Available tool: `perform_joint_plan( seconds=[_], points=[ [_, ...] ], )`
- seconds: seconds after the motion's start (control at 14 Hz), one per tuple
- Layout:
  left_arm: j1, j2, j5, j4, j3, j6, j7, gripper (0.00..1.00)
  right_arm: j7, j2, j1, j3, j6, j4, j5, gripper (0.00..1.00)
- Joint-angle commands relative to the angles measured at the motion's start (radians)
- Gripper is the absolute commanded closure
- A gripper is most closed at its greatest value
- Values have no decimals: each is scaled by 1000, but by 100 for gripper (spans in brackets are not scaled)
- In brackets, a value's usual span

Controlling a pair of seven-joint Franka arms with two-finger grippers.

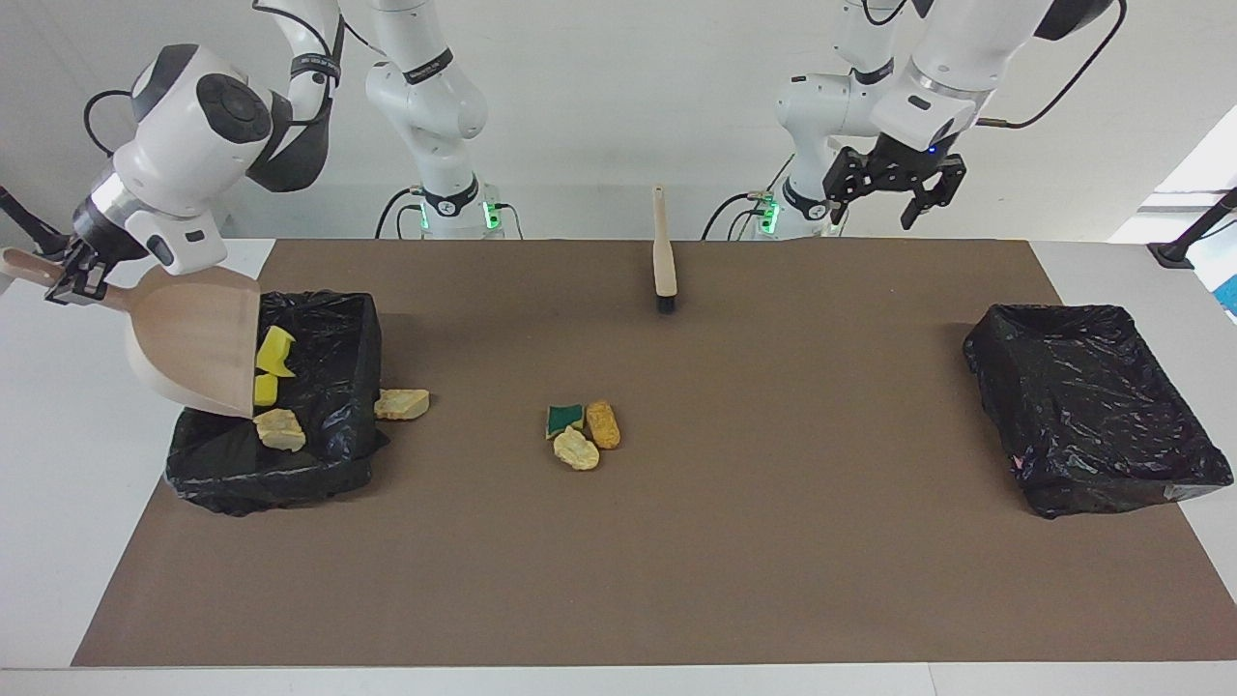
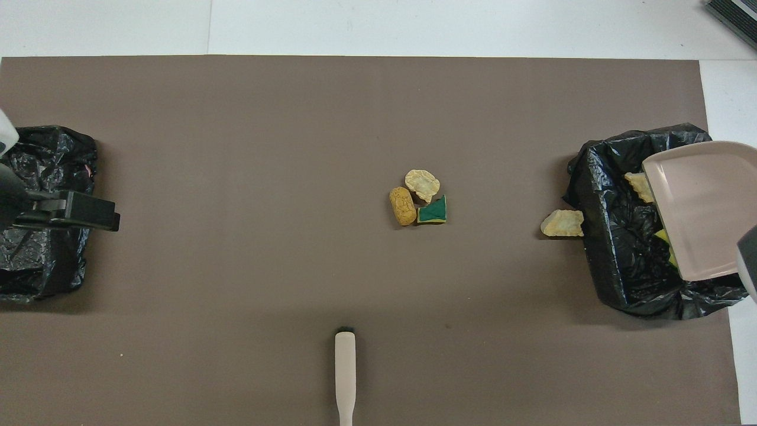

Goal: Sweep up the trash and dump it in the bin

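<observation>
My right gripper (image 1: pixel 79 275) is shut on the handle of a tan dustpan (image 1: pixel 198 338) and holds it tipped over the black-lined bin (image 1: pixel 319 454) at the right arm's end. Two bright yellow chunks (image 1: pixel 273 353) and a pale tan chunk (image 1: pixel 279 429) are at the pan's lip, over or in the bin. One tan chunk (image 1: pixel 401 404) lies on the mat beside that bin. Three chunks lie together mid-mat: green-and-yellow (image 1: pixel 564 419), orange-brown (image 1: pixel 603 423), pale tan (image 1: pixel 576 449). My left gripper (image 1: pixel 872 205) is open and empty, raised at the left arm's end.
A tan hand brush (image 1: pixel 663 253) lies on the brown mat (image 1: pixel 676 561), nearer to the robots than the three chunks. A second black-lined bin (image 1: pixel 1092 406) stands at the left arm's end; in the overhead view (image 2: pixel 35 266) the left gripper covers part of it.
</observation>
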Motion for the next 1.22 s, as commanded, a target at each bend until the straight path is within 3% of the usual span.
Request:
perform_joint_plan(
  seconds=[0.0,0.21,0.57,0.86,1.14],
  points=[
    [-2,53,27,89,-4,-54,7,0,-15,0,-13,5,-10,8,144,100],
    [-13,116,74,184,0,-117,52,0,118,-3,-2,6,-11,-3,264,100],
    [-4,86,83,155,-1,-108,112,0,491,-6,96,8,-93,-3,427,100],
    [-2,50,80,103,3,-83,109,0,876,-6,225,8,-186,11,455,100],
    [-4,58,33,100,7,-53,102,0,1206,41,351,9,-258,20,594,100]
  ],
)
